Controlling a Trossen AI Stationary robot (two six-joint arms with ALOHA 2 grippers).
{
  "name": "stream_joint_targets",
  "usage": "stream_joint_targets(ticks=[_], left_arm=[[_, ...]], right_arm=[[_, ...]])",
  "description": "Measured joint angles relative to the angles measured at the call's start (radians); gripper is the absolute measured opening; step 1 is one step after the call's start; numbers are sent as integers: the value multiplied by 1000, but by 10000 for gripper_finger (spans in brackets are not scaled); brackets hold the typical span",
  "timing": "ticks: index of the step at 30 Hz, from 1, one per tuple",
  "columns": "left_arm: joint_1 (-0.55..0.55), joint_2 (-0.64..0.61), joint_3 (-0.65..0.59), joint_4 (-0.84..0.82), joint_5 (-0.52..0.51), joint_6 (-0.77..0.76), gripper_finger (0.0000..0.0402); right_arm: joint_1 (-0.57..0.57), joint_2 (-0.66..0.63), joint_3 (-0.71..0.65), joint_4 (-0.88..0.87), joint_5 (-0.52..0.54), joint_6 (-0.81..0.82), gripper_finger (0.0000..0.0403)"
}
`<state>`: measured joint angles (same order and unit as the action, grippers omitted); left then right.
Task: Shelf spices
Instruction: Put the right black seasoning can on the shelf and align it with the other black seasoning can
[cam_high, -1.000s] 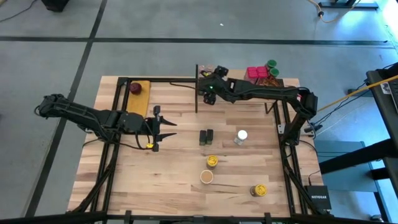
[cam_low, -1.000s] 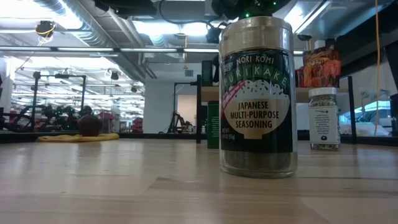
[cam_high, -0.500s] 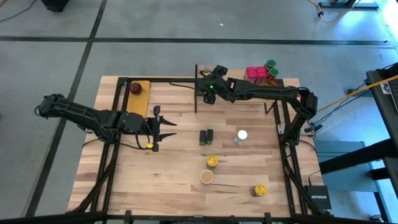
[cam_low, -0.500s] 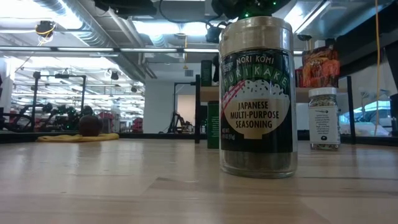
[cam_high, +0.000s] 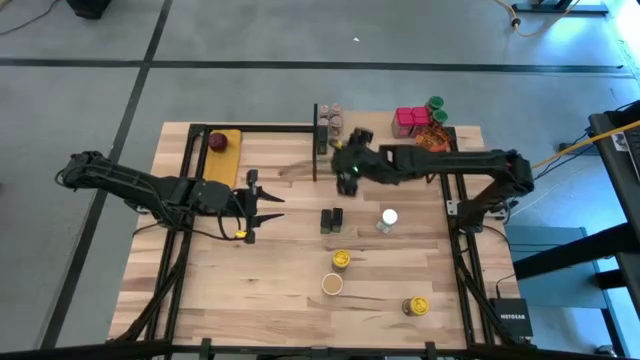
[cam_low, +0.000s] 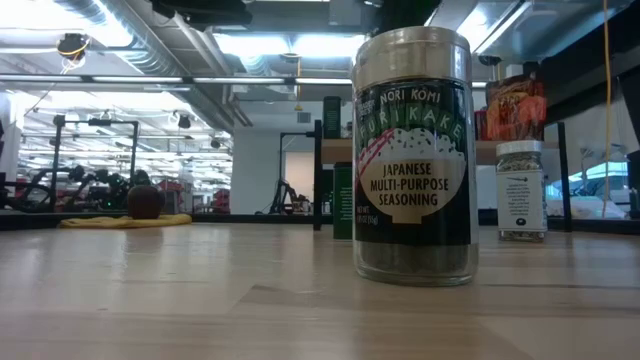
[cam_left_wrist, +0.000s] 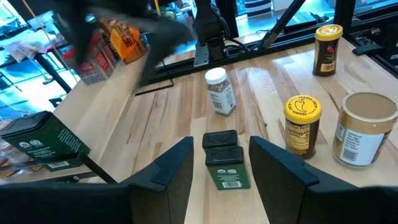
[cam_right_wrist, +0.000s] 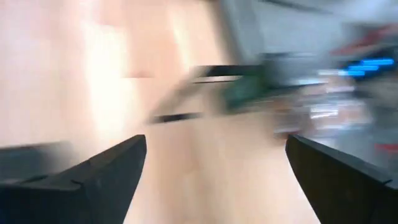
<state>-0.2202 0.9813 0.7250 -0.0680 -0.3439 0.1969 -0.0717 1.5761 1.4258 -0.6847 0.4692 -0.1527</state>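
Spices (cam_high: 340, 260): small yellow-lidded jars

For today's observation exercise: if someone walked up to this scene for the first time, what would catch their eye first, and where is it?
In the low view, a tall furikake seasoning jar fills the foreground on the wooden tabletop. From above, the right gripper, fingers wide open and empty, hangs just in front of the shelf. The left gripper points across the table at two dark tins, with loose jars beyond them.
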Motion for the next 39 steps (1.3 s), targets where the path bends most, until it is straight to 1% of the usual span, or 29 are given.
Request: stream_joint_targets(ticks=[2,3,5,10,17,20,25,29,33,39], left_arm=[[0,0,0,0,0,-6,150],[0,0,0,2,0,-6,150],[0,0,0,6,0,-8,150],[0,0,0,9,0,-14,150],[0,0,0,47,0,-16,150],[0,1,0,45,0,-16,150],[0,7,0,41,1,-28,150],[0,10,0,43,2,-28,150],[0,11,0,46,3,-34,150],[0,11,0,43,3,-37,150]], right_arm=[[45,-17,1,-66,-122,88,392],[67,-20,1,-92,-165,125,392],[108,-20,1,-127,-215,186,392],[200,1,0,-130,-227,267,392],[270,18,-1,-106,-228,234,392],[275,27,-1,-82,-232,283,392],[272,49,-1,-88,-283,294,392],[262,93,-1,-115,-330,315,397],[239,164,-1,-161,-333,317,399],[182,244,-1,-138,-323,300,398]])
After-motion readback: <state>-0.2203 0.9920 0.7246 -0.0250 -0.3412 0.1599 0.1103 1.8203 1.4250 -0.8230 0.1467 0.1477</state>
